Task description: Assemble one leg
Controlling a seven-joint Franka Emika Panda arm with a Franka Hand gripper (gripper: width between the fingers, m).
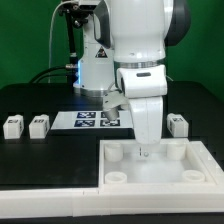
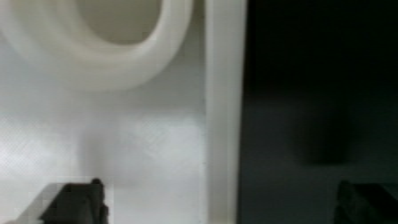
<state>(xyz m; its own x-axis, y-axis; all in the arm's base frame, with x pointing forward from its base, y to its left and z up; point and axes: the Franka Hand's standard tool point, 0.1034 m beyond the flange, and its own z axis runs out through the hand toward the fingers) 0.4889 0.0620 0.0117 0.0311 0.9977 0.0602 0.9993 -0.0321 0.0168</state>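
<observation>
Three small white legs with tags stand on the black table: two at the exterior view's left [image 1: 13, 126] [image 1: 39, 125] and one at its right [image 1: 177, 124]. The large white tray-like part [image 1: 190, 165] with round corner sockets lies at the front. My gripper [image 1: 146, 151] hangs low over the tray's far edge, apart from every leg. In the wrist view the gripper [image 2: 219, 205] is open and empty. Its dark fingertips [image 2: 75, 205] straddle the tray's rim [image 2: 222, 110], with a round socket [image 2: 107, 30] beyond. No leg shows in the wrist view.
The marker board [image 1: 95, 121] lies flat on the table behind the tray. A white raised bar [image 1: 50, 172] runs along the front at the exterior view's left, joining the tray's side. The robot's base and cables stand at the back.
</observation>
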